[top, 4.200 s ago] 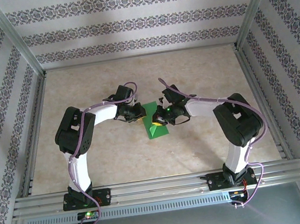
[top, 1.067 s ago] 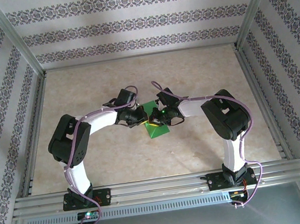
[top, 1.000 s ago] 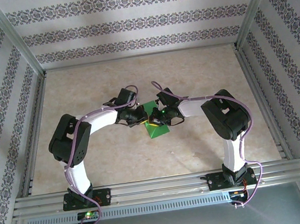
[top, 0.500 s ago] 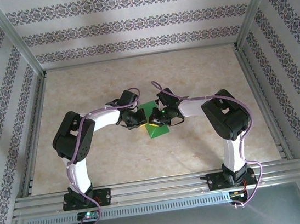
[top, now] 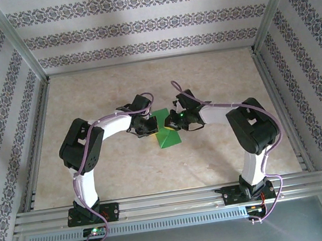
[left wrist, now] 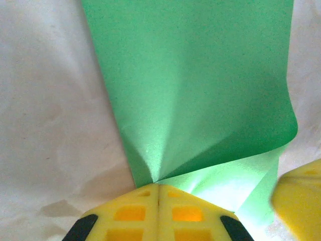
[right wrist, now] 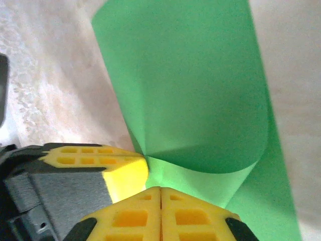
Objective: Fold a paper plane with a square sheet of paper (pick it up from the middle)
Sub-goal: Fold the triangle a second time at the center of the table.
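Patterned wallpaper [top: 148,24] closed off the far side and both flanks of a pale, marbled table [top: 215,78], and a metal rail [top: 171,201] ran along its 6 o'clock edge. Near the middle of that table lay the green sheet of paper [top: 167,136], no longer flat: one part rested on the surface while another rose in a loose curl, with soft creases running down to a single puckered point. At that point, on the sheet's 9 o'clock side, the left gripper [top: 152,130] had its yellow fingers [left wrist: 135,213] pressed tightly together and nipped the paper, which fanned away from their tips toward 12 o'clock in the left wrist view. Just beside it, at the sheet's 2 o'clock side, the right gripper [top: 172,124] also had its fingers [right wrist: 190,218] pressed together; the lighter lower layer of paper reached right up to their tips, but whether it was caught between them could not be told. Both sets of tips sat very near each other, almost touching. From there the two white arms bent outward, their black elbows at 9 and 3 o'clock, and ran back to bases at 7 and 5 o'clock on the rail.
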Action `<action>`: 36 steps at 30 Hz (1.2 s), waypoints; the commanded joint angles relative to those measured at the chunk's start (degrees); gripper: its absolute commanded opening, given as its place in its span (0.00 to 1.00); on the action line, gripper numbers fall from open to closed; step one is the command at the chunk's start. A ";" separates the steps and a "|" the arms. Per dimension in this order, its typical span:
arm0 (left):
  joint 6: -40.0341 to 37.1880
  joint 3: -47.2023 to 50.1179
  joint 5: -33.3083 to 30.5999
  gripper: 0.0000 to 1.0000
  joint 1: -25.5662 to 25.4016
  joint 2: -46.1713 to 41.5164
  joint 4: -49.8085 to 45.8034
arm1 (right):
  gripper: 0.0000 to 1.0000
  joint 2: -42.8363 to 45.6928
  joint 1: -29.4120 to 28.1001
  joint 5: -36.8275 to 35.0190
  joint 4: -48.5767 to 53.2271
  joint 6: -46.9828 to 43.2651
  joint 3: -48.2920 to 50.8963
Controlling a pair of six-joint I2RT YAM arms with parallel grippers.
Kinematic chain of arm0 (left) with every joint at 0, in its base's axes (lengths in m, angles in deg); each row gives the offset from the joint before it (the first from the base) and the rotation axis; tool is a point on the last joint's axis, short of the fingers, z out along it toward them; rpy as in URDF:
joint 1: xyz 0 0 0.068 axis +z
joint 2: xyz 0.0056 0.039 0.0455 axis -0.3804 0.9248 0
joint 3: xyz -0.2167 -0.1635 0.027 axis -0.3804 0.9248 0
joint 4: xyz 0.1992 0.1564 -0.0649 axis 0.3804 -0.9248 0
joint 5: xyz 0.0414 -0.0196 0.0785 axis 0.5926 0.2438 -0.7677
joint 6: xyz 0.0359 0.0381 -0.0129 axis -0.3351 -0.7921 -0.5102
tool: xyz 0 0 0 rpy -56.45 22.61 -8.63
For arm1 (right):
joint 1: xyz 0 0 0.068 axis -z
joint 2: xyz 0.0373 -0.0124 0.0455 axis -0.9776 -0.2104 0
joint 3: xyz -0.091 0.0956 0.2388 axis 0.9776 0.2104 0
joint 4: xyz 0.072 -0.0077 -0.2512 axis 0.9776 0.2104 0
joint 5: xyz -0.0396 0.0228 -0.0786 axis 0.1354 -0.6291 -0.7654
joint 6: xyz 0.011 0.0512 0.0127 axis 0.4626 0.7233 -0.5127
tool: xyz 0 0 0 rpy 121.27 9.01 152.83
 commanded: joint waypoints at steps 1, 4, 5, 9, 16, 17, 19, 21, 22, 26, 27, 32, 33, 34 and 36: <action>-2.90 -0.31 -4.77 0.00 -0.67 3.02 -6.29 | 0.07 -0.99 0.44 -0.03 1.91 -3.22 0.44; -4.08 -1.46 -5.08 0.00 -0.62 3.48 -7.34 | 0.07 -2.47 0.46 -0.39 2.59 -4.19 -0.20; -4.52 -1.82 -5.21 0.00 -0.63 3.59 -7.60 | 0.07 -2.92 0.44 -0.71 2.85 -4.35 -0.40; -6.08 -3.24 -5.86 0.00 -0.68 4.11 -8.82 | 0.07 -4.11 0.45 -4.29 5.39 -4.24 -0.50; -8.06 -5.99 -6.66 0.00 -0.68 3.02 -10.44 | 0.07 -5.33 0.71 -9.41 5.88 0.17 1.99; -8.02 -6.37 -5.93 0.00 -0.61 2.01 -10.35 | 0.07 -5.44 0.54 -9.75 6.15 0.39 2.00; -7.04 -6.15 -3.63 0.02 -0.76 -1.06 -8.32 | 0.07 -5.62 0.14 -10.49 6.63 0.70 2.07; -4.74 -4.64 -1.44 0.05 -1.20 -4.45 -5.10 | 0.07 -5.71 -0.17 -11.22 6.79 1.23 2.18; -3.36 -3.63 -0.41 0.07 -1.42 -5.54 -3.61 | 0.07 -5.86 -0.25 -11.48 6.95 1.48 2.26; 6.28 2.50 6.19 0.12 -2.20 -7.19 4.74 | 0.06 -6.41 -0.33 -12.17 7.37 2.31 2.42; 9.40 4.86 8.35 0.13 -2.35 -7.21 8.89 | 0.06 -6.50 -0.35 -12.35 7.60 2.43 2.44; 15.15 8.32 10.83 0.13 -3.87 -5.63 15.87 | 0.05 -7.02 -0.44 -12.72 8.15 2.73 2.44; 14.76 7.94 10.01 0.13 -4.12 -5.14 14.77 | 0.05 -7.19 -0.44 -12.72 8.22 2.68 2.46; 14.32 7.47 9.23 0.13 -4.28 -4.71 13.40 | 0.05 -7.33 -0.45 -12.66 8.33 2.74 2.35; 13.41 6.71 8.07 0.12 -4.41 -3.78 11.46 | 0.05 -7.50 -0.44 -12.64 8.40 2.62 2.39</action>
